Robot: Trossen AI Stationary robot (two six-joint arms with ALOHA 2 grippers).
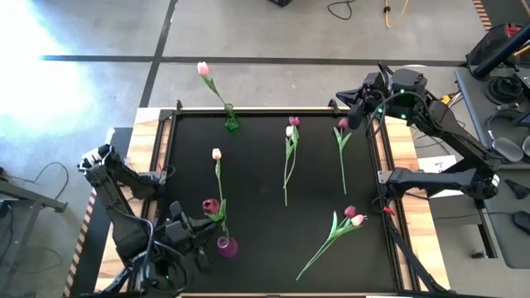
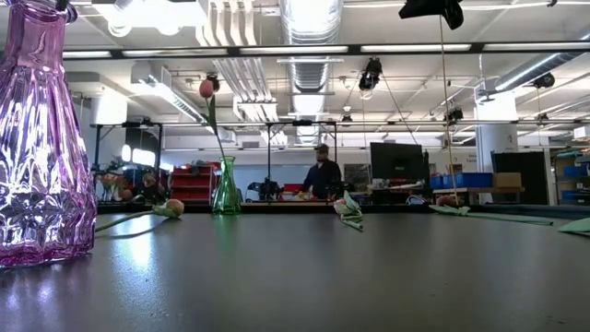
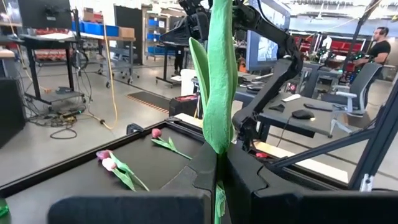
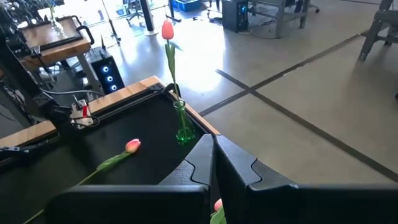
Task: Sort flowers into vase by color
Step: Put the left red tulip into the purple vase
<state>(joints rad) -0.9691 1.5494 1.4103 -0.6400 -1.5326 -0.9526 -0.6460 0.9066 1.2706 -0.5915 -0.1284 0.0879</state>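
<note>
My left gripper (image 1: pixel 205 233) is at the table's near left, pointing level, shut on a dark magenta tulip (image 1: pixel 211 205) beside the purple vase (image 1: pixel 227 246). Whether the stem's lower end is inside the vase I cannot tell. The green vase (image 1: pixel 230 120) at the far edge holds one pale pink tulip (image 1: pixel 203 69). My right gripper (image 1: pixel 338 107) hangs shut and empty high over the far right, above a magenta tulip (image 1: pixel 342 124) lying on the mat. A pale tulip (image 1: pixel 216 154) and two mixed pairs (image 1: pixel 291 128) (image 1: pixel 354 217) also lie flat. My left gripper pinches the tulip's green leaf and stem (image 3: pixel 216 148) between its two fingers, which come in level and lie across the stem. The leaf (image 3: pixel 219 87) stands up above the fingers and a bit of stem (image 3: pixel 217 200) shows below them. The tulip is roughly upright, lifted off the mat.
The black mat (image 1: pixel 257 232) is framed by wooden edges and a rail. The purple vase (image 2: pixel 41 138) stands close to the near edge. A yellow cable and desks lie beyond the far edge, where a person (image 2: pixel 321 175) stands.
</note>
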